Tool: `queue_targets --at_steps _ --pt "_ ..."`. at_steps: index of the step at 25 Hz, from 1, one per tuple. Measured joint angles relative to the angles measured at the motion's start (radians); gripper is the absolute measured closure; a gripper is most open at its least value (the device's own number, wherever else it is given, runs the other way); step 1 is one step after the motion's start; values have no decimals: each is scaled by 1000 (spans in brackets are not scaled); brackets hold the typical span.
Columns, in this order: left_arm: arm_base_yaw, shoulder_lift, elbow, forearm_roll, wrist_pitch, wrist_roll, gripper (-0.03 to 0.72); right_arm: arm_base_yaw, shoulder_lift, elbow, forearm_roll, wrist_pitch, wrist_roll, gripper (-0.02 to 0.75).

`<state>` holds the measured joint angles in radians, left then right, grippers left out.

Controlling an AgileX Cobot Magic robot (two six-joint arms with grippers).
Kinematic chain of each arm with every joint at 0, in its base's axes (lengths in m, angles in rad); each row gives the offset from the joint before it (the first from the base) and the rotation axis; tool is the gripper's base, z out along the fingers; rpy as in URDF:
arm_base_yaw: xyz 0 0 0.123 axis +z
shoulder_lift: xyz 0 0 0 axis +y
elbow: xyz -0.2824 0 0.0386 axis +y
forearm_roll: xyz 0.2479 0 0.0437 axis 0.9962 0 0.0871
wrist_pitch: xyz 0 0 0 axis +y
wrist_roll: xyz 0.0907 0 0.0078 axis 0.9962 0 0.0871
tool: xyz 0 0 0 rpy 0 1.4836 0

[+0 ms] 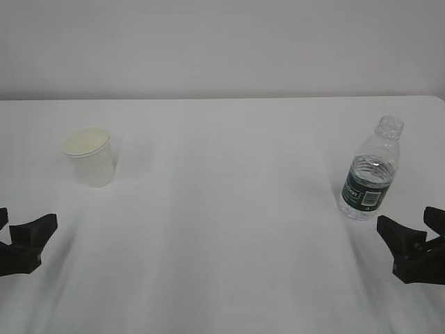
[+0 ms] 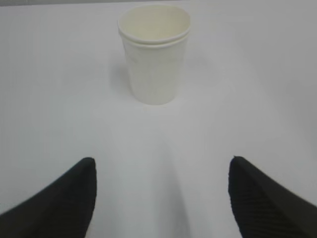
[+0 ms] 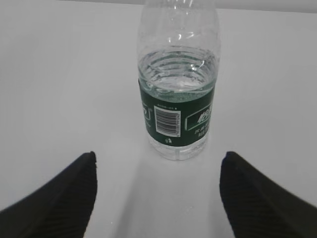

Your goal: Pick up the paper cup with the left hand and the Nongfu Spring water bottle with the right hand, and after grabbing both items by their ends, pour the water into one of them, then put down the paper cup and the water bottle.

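The white paper cup (image 1: 92, 156) stands upright on the left of the table. My left gripper (image 1: 24, 224) sits low near the front edge, short of the cup and apart from it. In the left wrist view the cup (image 2: 156, 54) is straight ahead, and the gripper (image 2: 162, 161) is open with only table between its fingers. The uncapped Nongfu Spring water bottle (image 1: 370, 174) stands upright on the right, with water (image 3: 176, 74) up to its green label. My right gripper (image 1: 407, 223) is just in front of it. In the right wrist view the gripper (image 3: 158, 154) is open, and the bottle (image 3: 178, 89) stands ahead, untouched.
The white table (image 1: 222, 229) meets a plain pale wall at the back. Its far right corner (image 1: 438, 99) shows at the frame edge. Cup and bottle stand far apart, with bare tabletop between them.
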<state>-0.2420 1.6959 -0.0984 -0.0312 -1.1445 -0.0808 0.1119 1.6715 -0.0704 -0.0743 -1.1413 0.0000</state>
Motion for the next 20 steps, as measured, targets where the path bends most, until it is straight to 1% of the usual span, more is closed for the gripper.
queue_targets --at_steps 11,20 --pt "0 93 -61 0 -1 0 83 0 0 -22 0 0 0 148" --pt "0 135 -64 0 -1 0 92 0 0 -47 18 0 6 148"
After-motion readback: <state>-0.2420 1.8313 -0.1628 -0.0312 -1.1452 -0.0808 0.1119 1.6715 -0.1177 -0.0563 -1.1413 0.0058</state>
